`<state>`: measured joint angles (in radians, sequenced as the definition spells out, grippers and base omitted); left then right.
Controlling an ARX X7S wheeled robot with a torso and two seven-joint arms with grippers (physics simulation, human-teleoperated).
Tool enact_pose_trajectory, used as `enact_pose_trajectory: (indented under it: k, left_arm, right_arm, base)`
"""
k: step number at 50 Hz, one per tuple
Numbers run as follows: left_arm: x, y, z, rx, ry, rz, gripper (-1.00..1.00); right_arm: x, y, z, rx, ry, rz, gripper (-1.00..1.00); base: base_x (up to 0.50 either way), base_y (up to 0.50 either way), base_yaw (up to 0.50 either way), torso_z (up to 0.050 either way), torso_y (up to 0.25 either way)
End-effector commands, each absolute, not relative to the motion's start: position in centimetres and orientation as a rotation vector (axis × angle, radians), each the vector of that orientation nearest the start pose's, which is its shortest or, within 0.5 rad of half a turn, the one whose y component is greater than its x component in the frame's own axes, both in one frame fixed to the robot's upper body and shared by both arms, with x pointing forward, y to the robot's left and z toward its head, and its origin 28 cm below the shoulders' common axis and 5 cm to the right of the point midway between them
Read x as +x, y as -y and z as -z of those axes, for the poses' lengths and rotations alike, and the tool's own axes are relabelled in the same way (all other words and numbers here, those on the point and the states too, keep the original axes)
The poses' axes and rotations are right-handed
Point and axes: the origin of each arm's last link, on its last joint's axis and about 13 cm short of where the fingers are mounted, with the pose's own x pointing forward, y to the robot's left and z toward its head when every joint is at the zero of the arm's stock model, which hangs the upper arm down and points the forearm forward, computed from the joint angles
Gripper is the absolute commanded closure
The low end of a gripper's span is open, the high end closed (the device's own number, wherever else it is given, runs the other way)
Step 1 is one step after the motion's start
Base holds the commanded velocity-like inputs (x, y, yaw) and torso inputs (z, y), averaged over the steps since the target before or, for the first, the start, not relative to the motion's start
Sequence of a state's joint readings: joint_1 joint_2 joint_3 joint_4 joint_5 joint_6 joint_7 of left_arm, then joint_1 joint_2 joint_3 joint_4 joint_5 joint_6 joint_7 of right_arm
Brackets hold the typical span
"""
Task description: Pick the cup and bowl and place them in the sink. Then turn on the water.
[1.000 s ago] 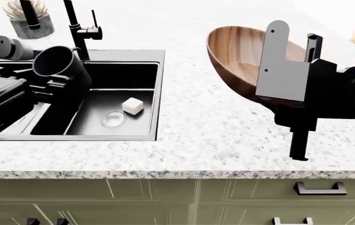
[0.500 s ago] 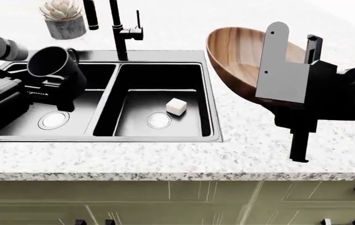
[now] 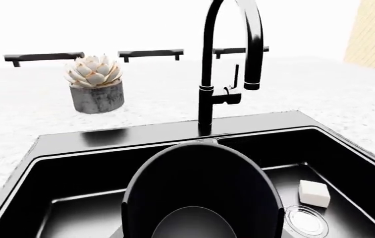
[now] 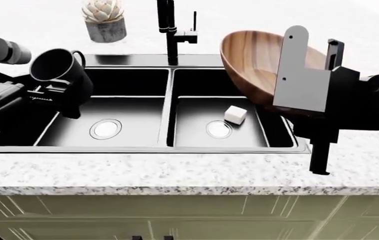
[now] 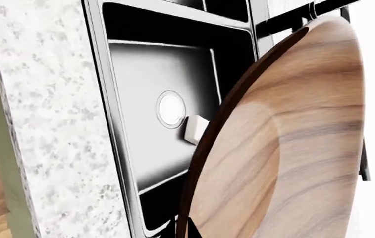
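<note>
- Head view shows the speckled stone counter (image 4: pixel 175 175), the largest thing here, running across the whole picture, with pale green cabinet fronts (image 4: pixel 175 220) below its front edge.
- The sink (image 4: pixel 169 107) is set into the counter; a centre divider separates its two basins, and each basin has a round silver drain.
- The right arm, at the right side of this view, is raised with its grey bracket upright. The right gripper (image 4: pixel 309 107) is clamped on the rim of the bowl (image 4: pixel 253 57), which is tilted steeply and hangs over the right end of the sink, partly hiding the far right corner of the basin.
- The left gripper (image 4: pixel 55 92) is closed on the cup (image 4: pixel 59 70). The cup is tipped so that its mouth faces the camera, above the left basin.
- The faucet (image 3: pixel 230 59) stands behind the divider, with a thin lever at its side.
- A grey pot with a pale succulent (image 4: pixel 104 22) stands on the counter behind the left basin.
- A small white block (image 4: pixel 235 114) lies in the right basin, just beside the drain.
</note>
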<state>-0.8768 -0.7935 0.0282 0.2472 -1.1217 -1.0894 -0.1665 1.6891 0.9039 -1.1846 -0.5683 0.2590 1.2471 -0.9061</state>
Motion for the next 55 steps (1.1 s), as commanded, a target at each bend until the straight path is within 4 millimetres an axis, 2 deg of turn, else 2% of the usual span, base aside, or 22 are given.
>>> enact_pose_trajectory:
  k: [1,16,26,55]
  left_arm:
    - [26.51,-32.61,-26.78,-0.002,-0.082,0.228,1.0]
    - [26.64,-32.42,-26.75,0.003,-0.086,0.234,1.0]
    - [26.55,-32.42,-26.76,0.003,-0.085,0.236,1.0]
    - [26.63,-32.43,-26.73,-0.001,-0.085,0.237,1.0]
  right_arm:
    - [25.5,17.2,-35.76,-1.229,-0.391,-0.672,1.0]
    - [25.36,17.56,-35.43,-1.219,-0.402,-0.662,1.0]
    - [25.25,17.64,-35.42,-1.215,-0.409,-0.655,1.0]
    - [25.26,17.5,-35.35,-1.217,-0.417,-0.665,1.0]
  base:
    - [0.02,0.5,0.0,0.0,0.0]
    - [0.02,0.47,0.0,0.0,0.001]
    - [0.02,0.0,0.0,0.0,0.001]
    - [0.38,0.0,0.0,0.0,0.001]
